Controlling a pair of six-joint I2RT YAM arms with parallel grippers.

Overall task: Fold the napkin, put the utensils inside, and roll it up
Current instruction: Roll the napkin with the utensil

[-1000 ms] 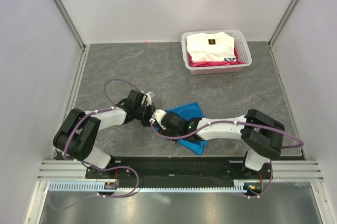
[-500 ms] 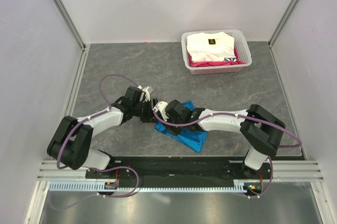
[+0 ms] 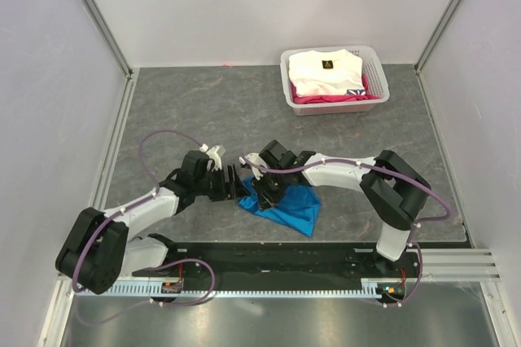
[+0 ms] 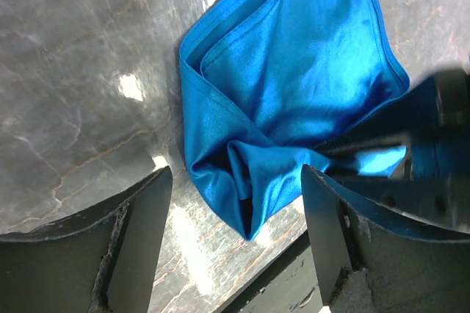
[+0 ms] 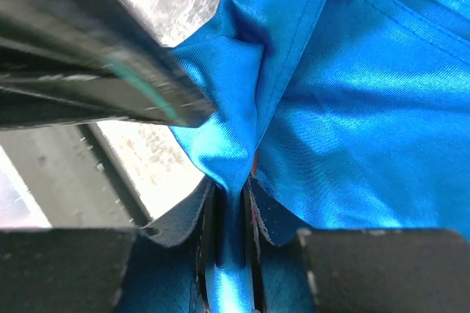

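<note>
Grey, marble-veined stone makes up the surface (image 3: 203,103), boxed in by pale panels on three sides. Far off at the back right sits a white slotted basket (image 3: 326,108) with a folded white garment (image 3: 326,70) lying on top of a pink one (image 3: 321,99).

Close to the near edge, roughly midway between the two arm bases, lies the napkin (image 3: 295,208). It is bright blue and shiny, no longer flat. It is doubled over, with a hemmed edge showing along the fold, and its left end is gathered into a bunched peak that lifts off the stone.

The right claw (image 5: 231,203) reaches in from the right and comes down on that peak. Its wrist camera shows a ridge of the blue cloth squeezed between the two dark pads (image 5: 180,217), so it is pinching the napkin's left end. The rest of the cloth spreads out away from the pinch, towards the right.

The left claw (image 4: 235,173) comes in low from the left and stops just beside the same bunched end. Its two black fingers (image 4: 139,232) stand wide apart, with nothing clamped between them. Seen from its own camera, the crumpled tip of the napkin lies beyond the gap and neither finger touches it. From above, the two claws sit very near each other at the cloth's left end.
</note>
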